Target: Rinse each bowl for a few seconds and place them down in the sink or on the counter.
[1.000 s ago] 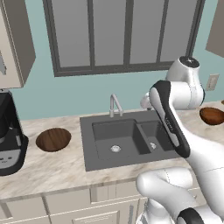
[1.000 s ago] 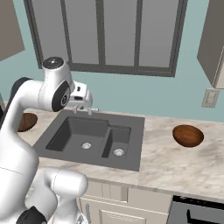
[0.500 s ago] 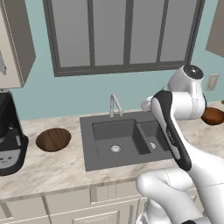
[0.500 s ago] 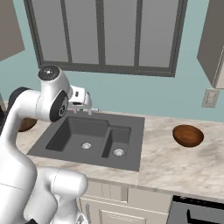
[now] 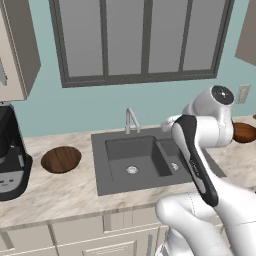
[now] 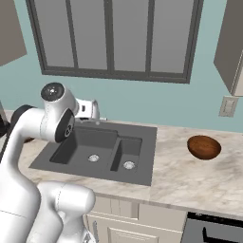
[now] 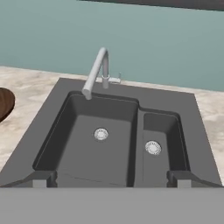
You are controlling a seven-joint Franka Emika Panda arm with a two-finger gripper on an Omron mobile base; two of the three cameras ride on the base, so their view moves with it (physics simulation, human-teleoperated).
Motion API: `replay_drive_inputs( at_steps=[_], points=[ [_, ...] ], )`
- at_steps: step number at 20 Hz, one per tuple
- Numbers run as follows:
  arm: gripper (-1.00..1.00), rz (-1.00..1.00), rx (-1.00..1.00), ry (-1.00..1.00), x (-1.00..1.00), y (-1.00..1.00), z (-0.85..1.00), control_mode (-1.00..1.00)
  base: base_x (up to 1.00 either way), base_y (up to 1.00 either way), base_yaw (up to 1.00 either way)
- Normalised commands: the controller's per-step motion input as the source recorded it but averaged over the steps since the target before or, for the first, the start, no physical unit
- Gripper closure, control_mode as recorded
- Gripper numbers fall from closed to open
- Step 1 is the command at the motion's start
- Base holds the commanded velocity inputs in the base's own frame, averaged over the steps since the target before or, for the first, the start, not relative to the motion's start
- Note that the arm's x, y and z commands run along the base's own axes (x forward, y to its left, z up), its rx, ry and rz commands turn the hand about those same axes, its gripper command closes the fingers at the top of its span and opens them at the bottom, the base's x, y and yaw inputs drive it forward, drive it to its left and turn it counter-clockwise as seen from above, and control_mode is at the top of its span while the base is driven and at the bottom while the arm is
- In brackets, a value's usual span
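Note:
My gripper (image 7: 111, 181) hangs open above the front of the dark grey double-basin sink (image 7: 57, 94), with nothing between its fingertips (image 7: 42, 179). It looks toward the silver gooseneck faucet (image 7: 97, 70), whose spout reaches over the larger basin. One dark-brown bowl (image 5: 61, 159) sits on the beige counter (image 5: 75, 192) left of the sink (image 5: 100, 165); its edge shows as a brown bowl (image 7: 4, 104) in the hand view. The reddish bowl (image 6: 204, 147) rests on the counter (image 6: 190, 178) right of the sink (image 6: 147, 156), and the arm partly hides this bowl (image 5: 246, 132) in the left base view.
A black coffee machine (image 5: 10, 155) stands at the far left of the counter. A window and a teal wall rise behind the faucet (image 5: 131, 120). Wall cabinets hang at both upper corners. A wall outlet (image 6: 228, 106) sits above the right counter.
The arm's elbow and hand have sunk slightly over the sink. The bowls have not moved, and the gripper stays open.

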Motion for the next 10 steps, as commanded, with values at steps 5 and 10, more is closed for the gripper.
replay_drive_inputs(
  at_steps=[5,10],
  points=[
    [-1.00,-0.02,0.00,-0.01,0.30,0.06,-0.05,-1.00,0.00,0.00,0.00],
    [-1.00,-0.01,0.00,0.00,0.38,0.01,-0.08,-1.00,0.00,0.00,0.00]
  ],
)
